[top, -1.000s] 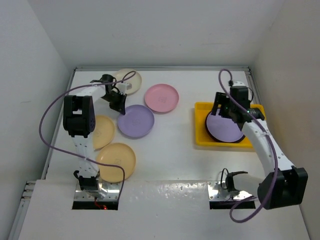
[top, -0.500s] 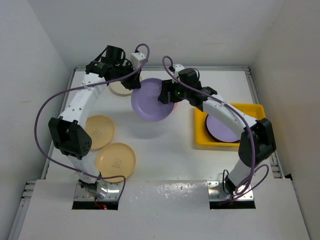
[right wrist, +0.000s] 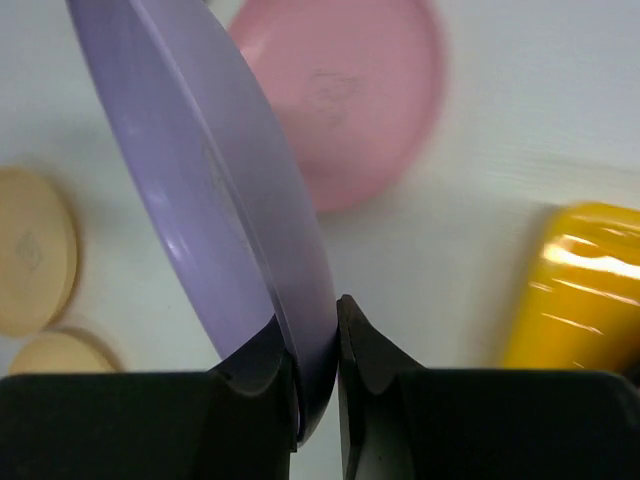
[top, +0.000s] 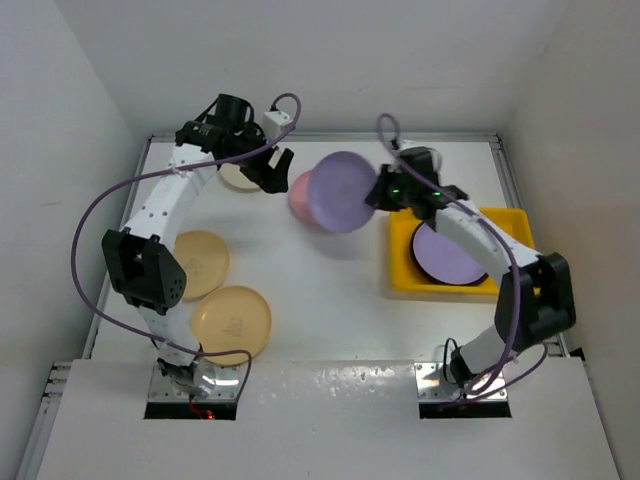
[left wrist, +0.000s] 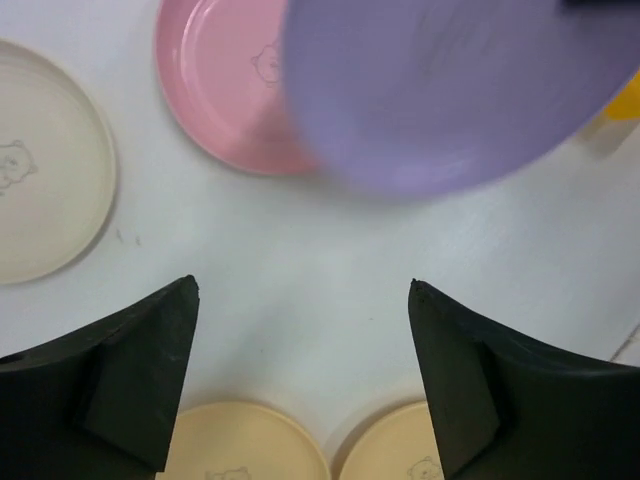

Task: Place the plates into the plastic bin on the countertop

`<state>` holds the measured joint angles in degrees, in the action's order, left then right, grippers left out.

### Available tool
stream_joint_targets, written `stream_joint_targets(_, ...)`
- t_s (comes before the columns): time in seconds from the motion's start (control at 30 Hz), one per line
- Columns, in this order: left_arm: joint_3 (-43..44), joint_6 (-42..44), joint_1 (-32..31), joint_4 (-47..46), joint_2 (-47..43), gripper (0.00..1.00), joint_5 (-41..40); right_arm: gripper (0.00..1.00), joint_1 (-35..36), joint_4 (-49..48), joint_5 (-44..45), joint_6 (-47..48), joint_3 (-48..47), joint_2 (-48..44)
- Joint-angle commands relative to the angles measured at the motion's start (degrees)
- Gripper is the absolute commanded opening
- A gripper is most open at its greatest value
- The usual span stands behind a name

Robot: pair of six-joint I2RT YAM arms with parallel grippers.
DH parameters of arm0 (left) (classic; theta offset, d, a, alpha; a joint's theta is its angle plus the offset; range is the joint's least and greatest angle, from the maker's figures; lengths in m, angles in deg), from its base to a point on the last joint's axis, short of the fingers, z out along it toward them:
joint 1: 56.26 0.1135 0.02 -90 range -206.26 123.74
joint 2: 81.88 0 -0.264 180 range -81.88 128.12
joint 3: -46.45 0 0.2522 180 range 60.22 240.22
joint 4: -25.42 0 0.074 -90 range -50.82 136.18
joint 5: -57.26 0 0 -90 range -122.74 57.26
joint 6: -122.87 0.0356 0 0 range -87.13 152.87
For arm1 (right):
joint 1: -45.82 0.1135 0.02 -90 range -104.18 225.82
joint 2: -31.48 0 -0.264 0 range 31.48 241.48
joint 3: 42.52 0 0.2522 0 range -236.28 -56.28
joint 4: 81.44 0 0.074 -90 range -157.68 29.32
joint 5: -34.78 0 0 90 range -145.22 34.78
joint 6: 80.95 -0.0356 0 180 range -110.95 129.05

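Observation:
A lavender plate (top: pixel 340 192) hangs tilted above the countertop (top: pixel 330 290), and my right gripper (top: pixel 383 190) is shut on its right rim. In the right wrist view the fingers (right wrist: pixel 365 350) pinch that plate's (right wrist: pixel 200 170) edge, with the gripper (right wrist: pixel 315 335) over white surface. My left gripper (top: pixel 275 170) stands open and empty to the plate's left, its jaws (left wrist: pixel 303 295) wide apart. Below lie a pink plate (left wrist: pixel 230 90) and a cream plate (left wrist: pixel 40 200). The yellow plastic bin (top: pixel 405 250) holds another lavender plate (top: pixel 450 255).
Two tan-yellow plates (top: pixel 205 262) (top: pixel 232 322) lie at the near left. The pink plate (top: pixel 298 195) is partly hidden by the held one. The bin's wall (right wrist: pixel 580 290) shows at the right of the right wrist view. Walls enclose the table at the back and sides.
The left gripper opened and let go of the lavender plate. The right gripper closed on its rim and carried it rightward, nearer the bin.

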<state>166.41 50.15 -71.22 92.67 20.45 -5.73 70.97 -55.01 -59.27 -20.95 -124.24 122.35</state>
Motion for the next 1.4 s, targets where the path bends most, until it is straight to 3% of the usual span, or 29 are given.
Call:
stream_joint_targets(0.0, 3.2, -2.2, 1.3, 0.9, -0.6, 0.88, -5.7, 0.00, -13.8, 4.5, -2.2, -6.7, 6.9, -10.1)
stream_joint_targets(0.13, 1.8, -2.7, 3.4, -0.9, -0.6, 0.89, -9.4, 0.00, -31.3, 15.4, -6.9, -5.8, 12.8, -19.7)
stream_joint_targets(0.27, 0.6, -2.7, 4.9, -0.9, 0.1, 0.89, -8.4, 0.00, -43.8, 22.2, -10.8, -4.2, 16.8, -23.8)
stream_joint_targets(0.47, 0.1, -2.2, 5.4, -0.9, 1.2, 0.88, -5.5, 0.00, -51.2, 24.2, -13.6, -4.2, 19.4, -24.5)
stream_joint_targets(0.6, 0.1, -2.2, 5.4, -0.9, 1.7, 0.88, -5.5, 0.01, -51.4, 26.2, -14.2, -3.1, 19.5, -22.1)
stream_joint_targets(0.63, 0.1, -1.6, 5.4, -0.9, 1.7, 0.88, -5.5, 0.10, -51.6, 25.2, -14.2, -2.4, 20.9, -21.4)
stream_joint_targets(0.67, 0.1, -1.6, 5.4, -0.9, 1.7, 0.88, -4.9, 0.29, -51.6, 25.0, -14.1, -1.8, 21.4, -21.0)
stream_joint_targets(0.7, 0.1, -1.6, 5.4, -0.9, 1.7, 0.88, -4.9, 0.70, -51.6, 25.0, -11.6, -1.0, 21.5, -20.3)
stream_joint_targets(0.77, 0.1, -1.6, 5.4, -0.9, 1.7, 0.88, -4.4, 0.80, -50.4, 27.7, -6.9, 2.1, 18.8, -16.5)
stream_joint_targets(0.8, -0.5, -1.1, 5.4, -0.9, 1.7, 0.88, -3.8, 0.85, -49.8, 29.2, 1.4, 2.9, 18.1, -14.5)
stream_joint_targets(0.9, -0.5, -1.1, 5.4, -0.9, 2.3, 0.88, -3.3, 0.89, -46.6, 31.7, 10.6, 5.2, 15.1, -10.7)
stream_joint_targets(1.17, 0.1, -1.1, 5.4, -0.9, 2.3, 0.88, -3.3, 0.79, -41.2, 24.0, 14.7, 4.0, 15.8, -10.2)
stream_joint_targets(1.27, 0.1, -1.1, 5.4, -0.9, 2.3, 0.88, -4.0, 0.78, -39.2, 26.3, 17.1, 3.4, 11.1, -10.0)
stream_joint_targets(1.3, 0.1, -0.6, 5.4, -0.9, 2.3, 0.88, -4.0, 0.80, -38.3, 27.7, 21.8, 3.9, 9.7, -10.8)
stream_joint_targets(1.37, 0.1, -0.6, 5.9, -0.9, 1.7, 0.88, -5.3, 0.84, -30.6, 27.9, 27.1, 7.5, 4.2, -13.6)
